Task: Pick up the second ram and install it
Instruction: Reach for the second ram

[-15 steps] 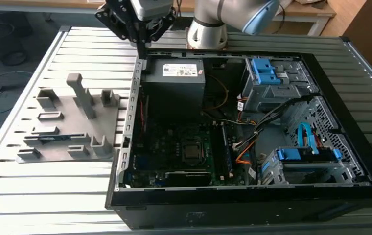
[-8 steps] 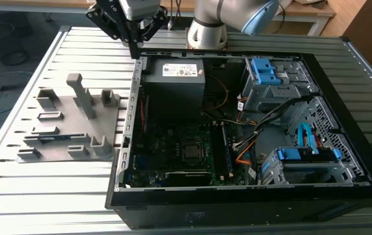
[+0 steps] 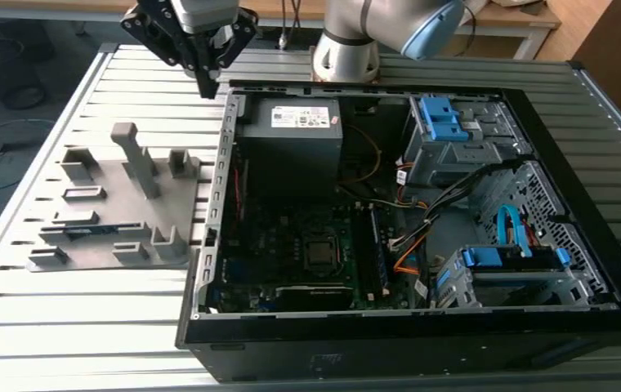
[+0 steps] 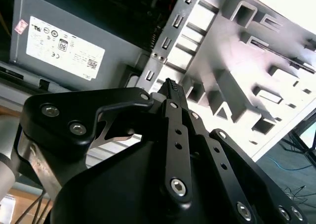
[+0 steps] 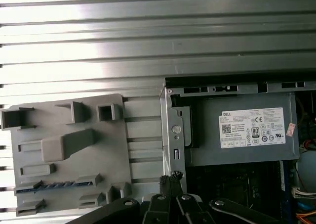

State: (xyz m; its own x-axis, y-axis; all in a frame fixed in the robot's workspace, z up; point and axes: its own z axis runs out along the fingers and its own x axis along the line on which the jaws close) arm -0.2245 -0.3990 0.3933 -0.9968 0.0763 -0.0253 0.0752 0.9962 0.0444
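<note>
One black gripper (image 4: 171, 83) is hanging on the silver arm (image 3: 346, 49), its linked fingers pointing down. In both wrist views the ribbed fingertips (image 5: 171, 176) are pressing together with nothing between them, so the gripper is carrying nothing. In the exterior view it is hovering in the upper left of the frame, just beside the far left corner of the computer case (image 3: 398, 343).

Below the fingertips, in the first wrist view, the case's perforated metal side wall (image 5: 170, 135) is running between a grey plastic fixture plate (image 5: 113, 150) and the power supply (image 5: 242, 135).

The second ram (image 5: 54, 186) is sitting in a slot of the fixture plate, a thin blue-green strip showing between grey holders. In the exterior view it is lying toward the left of the frame, at the end of the plate nearer the camera, well apart from the gripper and untouched.

The fixture plate is matte and moulded, and blocks and one tall post are standing up from it. The power supply is a plain grey metal box wearing a pale label. The case is lying open, black-walled, with a dark motherboard (image 3: 288, 237), blue drive clips and loose cables inside.

A table (image 3: 92, 327) of ribbed, shiny aluminium slats is carrying everything.
</note>
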